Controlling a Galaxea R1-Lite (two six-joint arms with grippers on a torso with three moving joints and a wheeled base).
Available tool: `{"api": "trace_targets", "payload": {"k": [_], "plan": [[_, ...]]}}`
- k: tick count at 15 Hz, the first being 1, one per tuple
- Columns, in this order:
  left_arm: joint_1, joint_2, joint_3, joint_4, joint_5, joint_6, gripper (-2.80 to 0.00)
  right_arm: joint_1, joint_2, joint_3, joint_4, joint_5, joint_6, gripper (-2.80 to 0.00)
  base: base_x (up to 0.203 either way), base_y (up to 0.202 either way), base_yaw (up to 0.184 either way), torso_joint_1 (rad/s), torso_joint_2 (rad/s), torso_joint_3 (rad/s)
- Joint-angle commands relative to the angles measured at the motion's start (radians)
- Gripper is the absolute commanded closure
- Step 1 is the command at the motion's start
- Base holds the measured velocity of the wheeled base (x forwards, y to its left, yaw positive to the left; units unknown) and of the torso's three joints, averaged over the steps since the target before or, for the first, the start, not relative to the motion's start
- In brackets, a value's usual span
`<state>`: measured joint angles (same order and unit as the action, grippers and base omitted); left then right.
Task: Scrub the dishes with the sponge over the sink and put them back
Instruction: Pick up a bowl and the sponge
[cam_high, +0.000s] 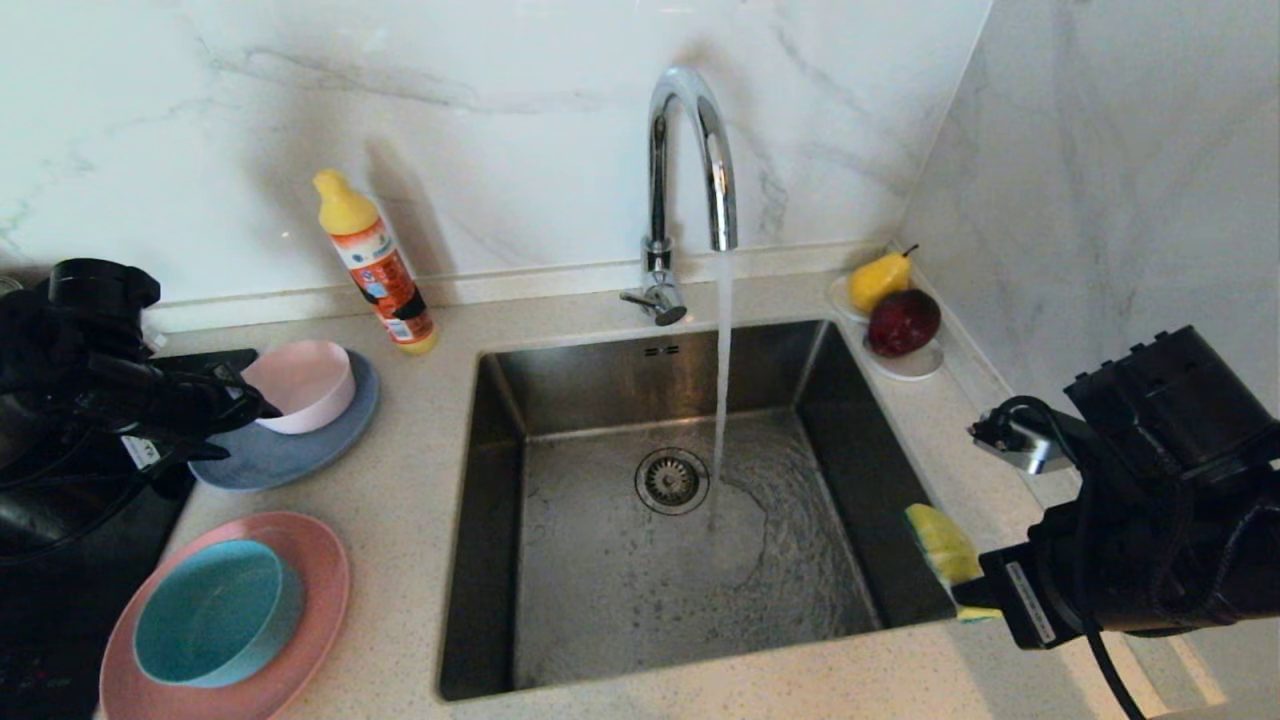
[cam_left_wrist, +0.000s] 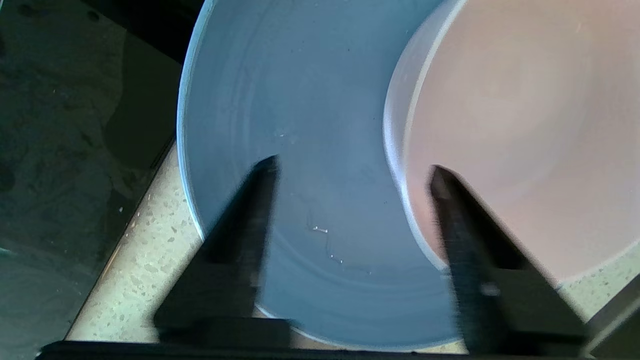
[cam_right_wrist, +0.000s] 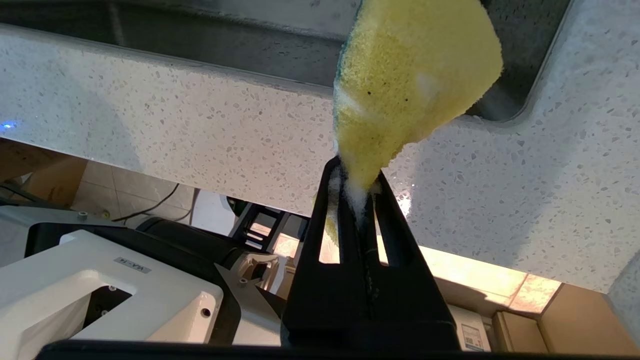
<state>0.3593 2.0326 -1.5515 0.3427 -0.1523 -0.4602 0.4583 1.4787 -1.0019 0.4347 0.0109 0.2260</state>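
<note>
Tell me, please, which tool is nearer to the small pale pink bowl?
Left. The left tool straddles the pink bowl's rim on the grey-blue plate; the right tool is across the sink, clamping the sponge.

This is a home kitchen. A square stainless-steel sink (cam_high: 660, 500) is set in a speckled stone tabletop (cam_high: 420, 420), with a curved chrome tap (cam_high: 690, 150) running water at centre frame. Marble-patterned wall panels (cam_high: 500, 100) rise behind. At left stand a dish-soap bottle (cam_high: 375, 262) and stacked dishes (cam_high: 290, 420); a fruit dish (cam_high: 905, 362) sits upper right.
</note>
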Motion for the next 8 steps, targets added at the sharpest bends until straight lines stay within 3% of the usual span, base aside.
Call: {"api": "trace_targets", "payload": {"k": [1,8], "plan": [[0.001,0.002,-0.002,0.001,0.0,-0.003,0.0,0.0,0.0,-0.003,0.003,0.0,0.001,0.0,0.0,0.0,0.0,0.0,0.0,0.0],[0.011,-0.013,-0.005,0.007,0.005,-0.001,0.0,0.0,0.003,-0.011,0.003,0.0,0.001,0.0,0.0,0.0,0.0,0.0,0.0,0.0]]}}
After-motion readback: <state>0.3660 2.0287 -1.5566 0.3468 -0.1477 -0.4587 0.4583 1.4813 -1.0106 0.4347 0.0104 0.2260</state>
